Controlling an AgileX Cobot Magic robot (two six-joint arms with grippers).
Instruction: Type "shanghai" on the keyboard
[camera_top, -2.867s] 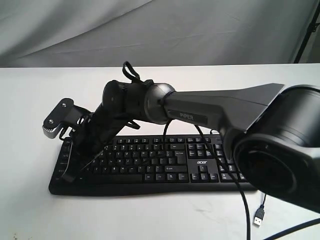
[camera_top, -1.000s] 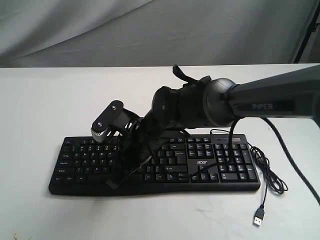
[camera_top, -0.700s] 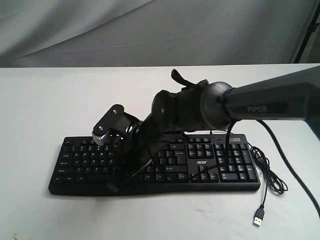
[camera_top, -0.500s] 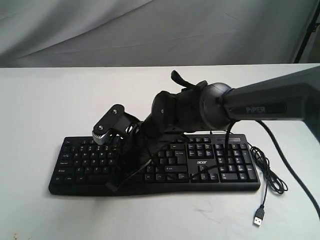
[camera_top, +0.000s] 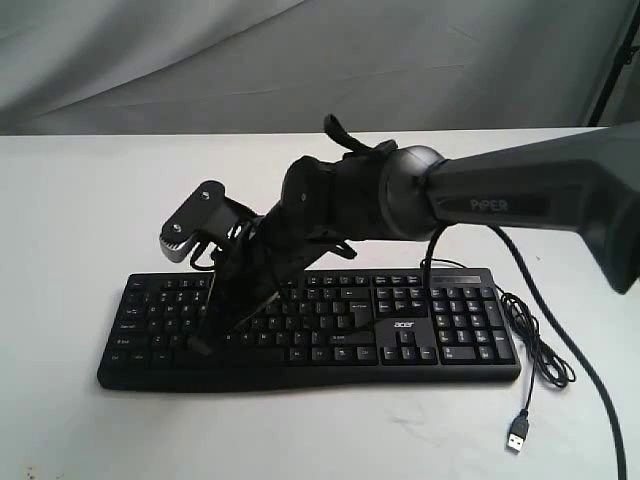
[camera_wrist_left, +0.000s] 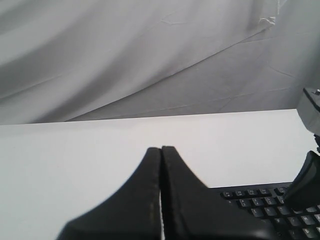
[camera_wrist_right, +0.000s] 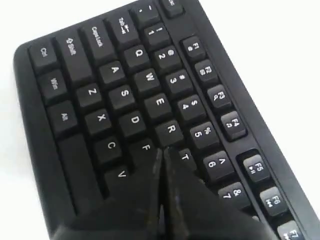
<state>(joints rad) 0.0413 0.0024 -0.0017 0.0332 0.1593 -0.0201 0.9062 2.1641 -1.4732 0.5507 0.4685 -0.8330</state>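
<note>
The black keyboard (camera_top: 440, 322) lies across the white table, its acer logo toward the right. My right arm reaches over it to its left half. The right gripper (camera_top: 198, 345) is shut, its tips pointing down at the lower left keys. In the right wrist view the keyboard (camera_wrist_right: 100, 75) fills the frame, and the shut right gripper (camera_wrist_right: 162, 150) has its tips between the F, R and T keys; whether they touch a key I cannot tell. The left gripper (camera_wrist_left: 161, 148) is shut and empty over the bare table, with a corner of the keyboard (camera_wrist_left: 260, 200) beside it.
The keyboard's thin black cable (camera_top: 540, 350) loops on the table at the right, ending in a loose USB plug (camera_top: 517, 436) near the front edge. A grey cloth backdrop (camera_top: 300, 60) hangs behind the table. Part of the right arm (camera_wrist_left: 309, 185) shows in the left wrist view.
The right gripper has swung right along the keyboard, from its left end to the left-hand letter keys, staying shut. The keyboard has not moved.
</note>
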